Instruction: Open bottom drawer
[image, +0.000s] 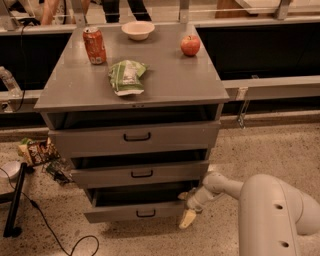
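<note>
The bottom drawer (134, 212) stands partly pulled out, low centre of frame.
The claw (188, 218) hangs at its right front corner, lower right; its jaws are apart.

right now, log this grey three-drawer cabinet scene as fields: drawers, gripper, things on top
bottom drawer: lowest grey front, black loop handle, partly open
other drawers: top drawer, middle drawer, both ajar
gripper: robot's pale gripper, low beside bottom drawer's right end
cabinet top: red soda can, pale bowl, red apple, green snack bag
</note>
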